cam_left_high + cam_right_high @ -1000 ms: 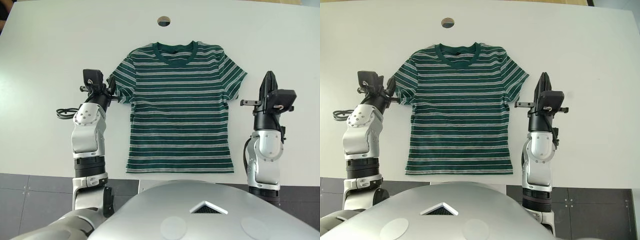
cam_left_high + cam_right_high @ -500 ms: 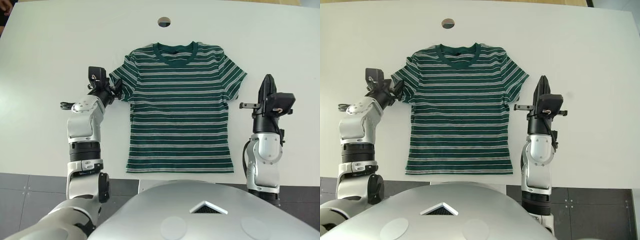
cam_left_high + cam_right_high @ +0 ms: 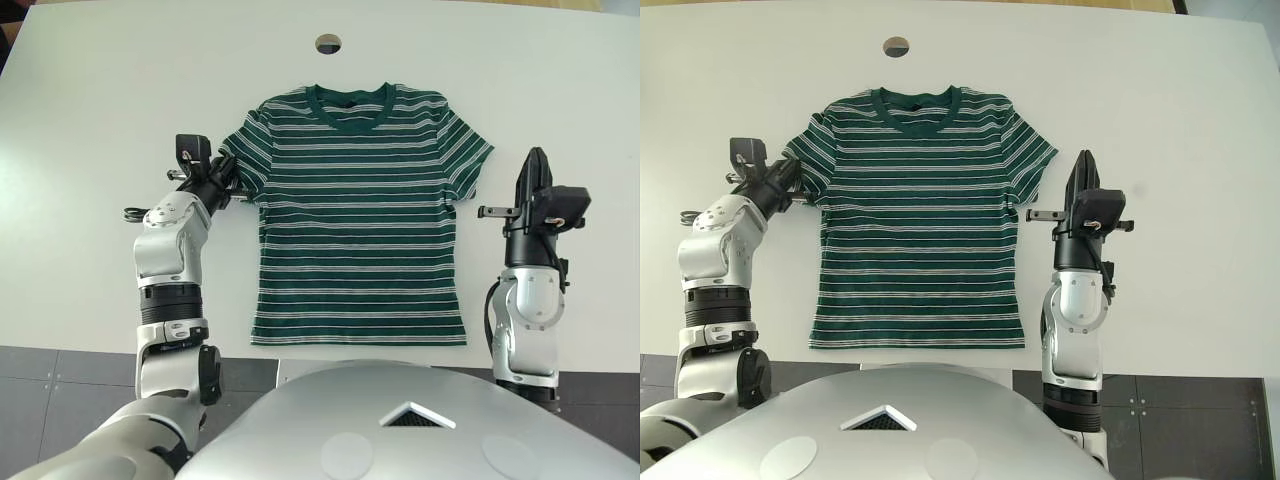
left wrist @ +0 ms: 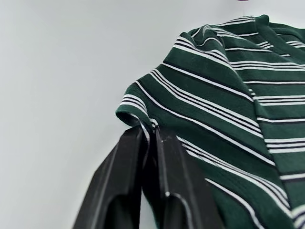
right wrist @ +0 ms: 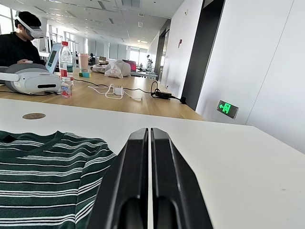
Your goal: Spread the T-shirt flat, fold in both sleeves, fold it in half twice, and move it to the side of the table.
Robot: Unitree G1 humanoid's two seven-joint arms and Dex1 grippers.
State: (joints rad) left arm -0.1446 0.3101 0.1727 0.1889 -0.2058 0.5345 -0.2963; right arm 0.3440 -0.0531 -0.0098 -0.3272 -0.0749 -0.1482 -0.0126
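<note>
Left wrist view: we see the left jaws clamped on a sleeve of the shirt; in the right wrist view, the right jaws, together, stand beside it over the bench.

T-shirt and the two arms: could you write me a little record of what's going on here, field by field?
T-shirt: green with white stripes, spread flat, collar away from the robot
Sleeves: neither folded in yet
Left fingers: shut on the edge of the left sleeve
Right fingers: shut, empty, beside the right sleeve, not touching it
Table: white, with a small round hole beyond the collar
Folding: not yet begun
</note>
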